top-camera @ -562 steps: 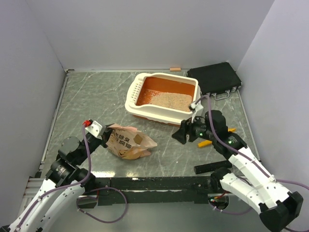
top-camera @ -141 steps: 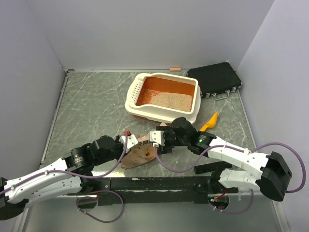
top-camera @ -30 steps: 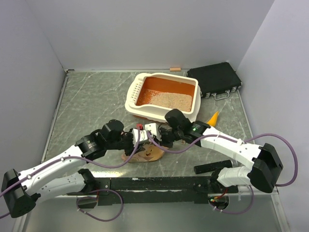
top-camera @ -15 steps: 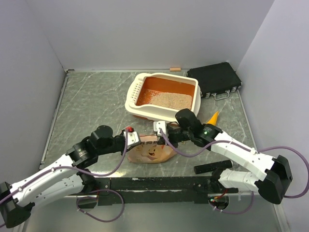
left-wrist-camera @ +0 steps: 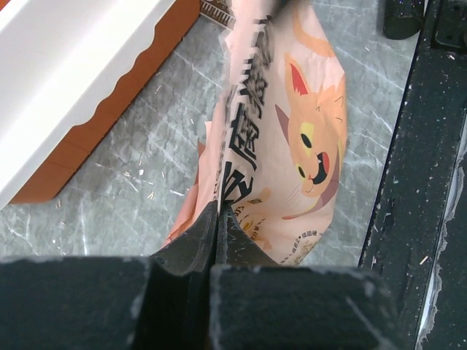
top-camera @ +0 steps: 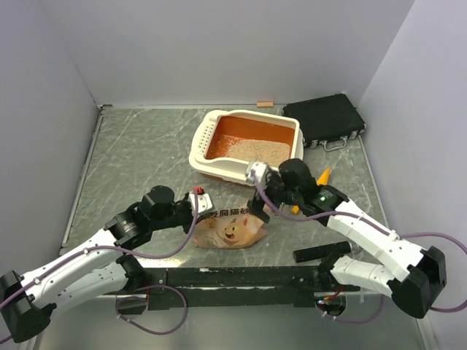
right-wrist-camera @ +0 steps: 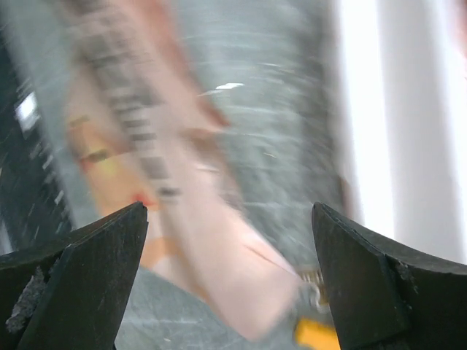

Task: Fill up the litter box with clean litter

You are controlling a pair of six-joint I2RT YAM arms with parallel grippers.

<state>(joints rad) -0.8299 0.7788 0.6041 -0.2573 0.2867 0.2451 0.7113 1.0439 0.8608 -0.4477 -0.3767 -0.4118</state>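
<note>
The litter box point(top-camera: 235, 168), orange with a cream rim, stands mid-table and holds a patch of tan litter point(top-camera: 252, 152). The tan paper bag point(top-camera: 232, 228) with a cartoon cat face lies in front of it. My left gripper point(top-camera: 197, 217) is shut on the bag's left edge; in the left wrist view it point(left-wrist-camera: 217, 219) pinches the paper of the bag point(left-wrist-camera: 292, 138) next to the black lettering. My right gripper point(top-camera: 261, 191) is open and empty over the bag's right end. The right wrist view is blurred: wide jaws point(right-wrist-camera: 228, 219), bag point(right-wrist-camera: 175, 204) below, box rim point(right-wrist-camera: 408, 109) at right.
A black flat case point(top-camera: 325, 118) lies at the back right. An orange-yellow scoop point(top-camera: 322, 175) lies right of the box, partly behind my right arm, and shows in the right wrist view point(right-wrist-camera: 317, 333). A black rail point(top-camera: 233, 275) runs along the table's near edge.
My right gripper has come off the bag and moved right and back toward the box. The bag has settled with the cat face up. My left gripper still holds its left edge.
</note>
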